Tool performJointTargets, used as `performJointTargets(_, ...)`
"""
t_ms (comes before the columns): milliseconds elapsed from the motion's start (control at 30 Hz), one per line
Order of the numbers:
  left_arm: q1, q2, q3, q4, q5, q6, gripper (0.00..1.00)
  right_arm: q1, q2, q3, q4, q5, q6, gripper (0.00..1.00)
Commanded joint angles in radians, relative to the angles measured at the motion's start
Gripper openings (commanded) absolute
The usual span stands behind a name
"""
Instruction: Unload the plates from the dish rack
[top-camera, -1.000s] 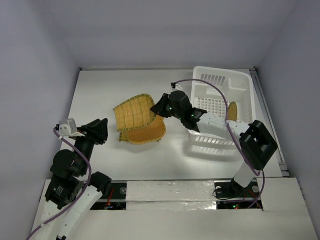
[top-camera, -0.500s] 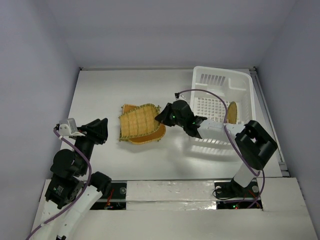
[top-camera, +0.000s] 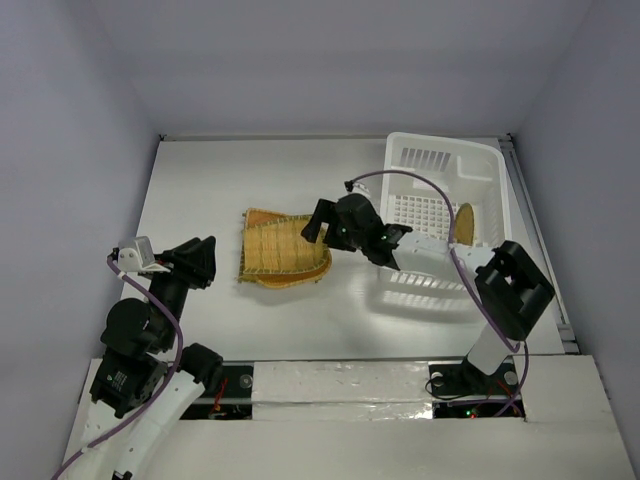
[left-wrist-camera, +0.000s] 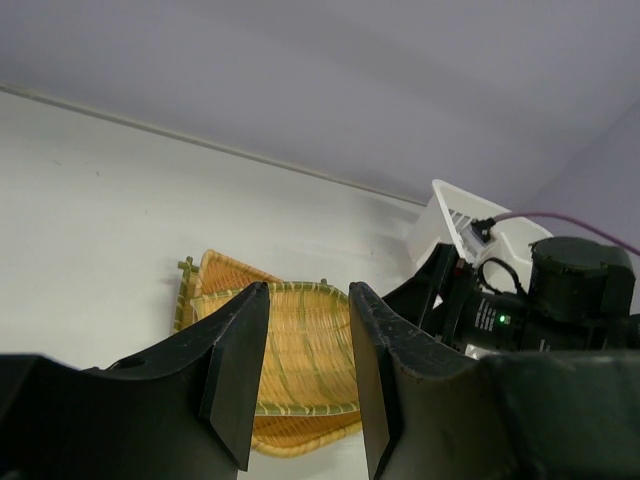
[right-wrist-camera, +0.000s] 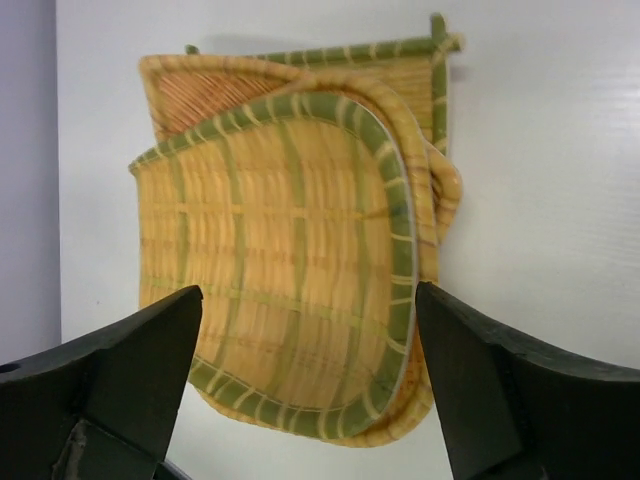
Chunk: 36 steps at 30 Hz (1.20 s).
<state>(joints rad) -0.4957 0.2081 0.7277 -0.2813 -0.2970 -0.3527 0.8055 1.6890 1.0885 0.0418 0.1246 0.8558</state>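
Looks like the release end of a stacking step. Right pincer (right-wrist-camera: 308, 340) spread wide, empty, above plates (top-camera: 283, 258) stacked centre-frame on counter (top-camera: 200, 190). Left pincer (left-wrist-camera: 300, 370) narrowly parted, idle, lower left. One plate (top-camera: 465, 222) upright in dish rack (top-camera: 440, 160), right side. Next, likely: reach there, pinch its rim.

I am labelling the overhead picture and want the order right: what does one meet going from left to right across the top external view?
The left arm → stacked plates → right arm's open jaws, at the stack's right edge → dish rack, one plate standing in its right part.
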Motion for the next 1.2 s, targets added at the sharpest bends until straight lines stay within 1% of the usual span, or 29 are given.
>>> performJointTargets(0,-0.004,-0.006,-0.004,0.034,-0.005,-0.002,0.35,0.037,-0.014,0.152,-0.149,0.122,-0.101,0.93)
performJointTargets(33,-0.004,-0.006,-0.004,0.034,-0.005,-0.002,0.35,0.05,-0.008,0.177,-0.204,0.168,-0.124,0.94)
performJointTargets(100,-0.004,-0.007,-0.004,0.034,-0.005,-0.003,0.35,0.064,-0.002,0.244,-0.252,0.205,-0.146,0.96)
performJointTargets(167,-0.004,-0.012,-0.004,0.034,-0.005,-0.003,0.35,0.078,-0.005,0.286,-0.312,0.245,-0.178,0.94)
performJointTargets(200,-0.004,-0.012,-0.004,0.036,-0.005,-0.003,0.35,0.102,-0.012,0.325,-0.335,0.266,-0.187,0.89)
performJointTargets(233,-0.004,-0.013,-0.004,0.036,-0.004,-0.003,0.35,0.103,-0.026,0.338,-0.367,0.318,-0.21,0.8)
performJointTargets(267,-0.004,-0.013,-0.004,0.036,-0.004,-0.003,0.35,0.116,-0.064,0.349,-0.385,0.357,-0.216,0.41)
performJointTargets(300,-0.004,-0.013,-0.004,0.036,-0.002,-0.003,0.35,0.116,-0.092,0.355,-0.402,0.395,-0.219,0.15)
performJointTargets(333,-0.004,-0.013,-0.004,0.034,-0.001,0.0,0.35,0.116,-0.124,0.353,-0.446,0.477,-0.224,0.0)
performJointTargets(400,-0.004,-0.016,-0.002,0.036,0.001,-0.002,0.35,0.116,-0.22,0.35,-0.514,0.578,-0.224,0.0)
performJointTargets(433,-0.004,-0.018,-0.002,0.034,0.002,0.0,0.35,0.116,-0.25,0.352,-0.616,0.674,-0.219,0.0)
performJointTargets(500,-0.004,-0.026,-0.004,0.037,0.004,0.0,0.35,0.094,-0.329,0.353,-0.75,0.766,-0.161,0.0)
performJointTargets(533,-0.004,-0.027,-0.004,0.037,0.009,0.001,0.35,0.063,-0.356,0.344,-0.893,0.849,-0.093,0.0)
performJointTargets(600,-0.004,-0.036,-0.004,0.039,0.013,0.001,0.35,0.009,-0.415,0.321,-1.026,0.9,-0.013,0.0)
performJointTargets(633,-0.004,-0.041,-0.004,0.04,0.018,0.003,0.35,-0.024,-0.486,0.303,-1.089,0.905,0.008,0.0)
performJointTargets(667,-0.004,-0.048,-0.004,0.041,0.019,0.001,0.35,-0.102,-0.524,0.253,-1.094,0.882,-0.009,0.04)
performJointTargets(700,-0.004,-0.053,-0.005,0.042,0.021,0.004,0.35,-0.145,-0.561,0.223,-1.08,0.85,-0.038,0.25)
performJointTargets(733,-0.004,-0.056,-0.007,0.044,0.025,0.003,0.35,-0.184,-0.628,0.194,-1.044,0.783,-0.07,0.37)
performJointTargets(767,-0.004,-0.056,-0.007,0.045,0.029,0.006,0.35,-0.219,-0.655,0.167,-1.033,0.762,-0.113,0.49)
performJointTargets(800,-0.004,-0.058,-0.007,0.045,0.032,0.004,0.35,-0.279,-0.678,0.122,-1.024,0.756,-0.126,0.65)
performJointTargets(833,-0.004,-0.058,-0.007,0.045,0.035,0.006,0.35,-0.31,-0.695,0.105,-1.011,0.745,-0.139,0.68)
performJointTargets(900,-0.004,-0.056,-0.007,0.047,0.039,0.006,0.35,-0.392,-0.718,0.068,-0.999,0.73,-0.194,0.69)
performJointTargets(933,-0.004,-0.058,-0.007,0.048,0.042,0.006,0.35,-0.417,-0.719,0.056,-0.956,0.69,-0.228,0.68)
performJointTargets(1000,-0.004,-0.064,-0.007,0.05,0.045,0.006,0.35,-0.445,-0.689,0.053,-0.921,0.618,-0.322,0.68)
performJointTargets(1067,-0.004,-0.067,-0.007,0.05,0.047,0.008,0.35,-0.456,-0.674,0.054,-0.909,0.59,-0.346,0.67)
performJointTargets(1133,-0.004,-0.07,-0.007,0.048,0.045,0.008,0.35,-0.468,-0.622,0.051,-0.884,0.586,-0.371,0.63)
performJointTargets(1167,-0.004,-0.072,-0.007,0.048,0.045,0.008,0.35,-0.492,-0.605,0.047,-0.872,0.554,-0.415,0.61)
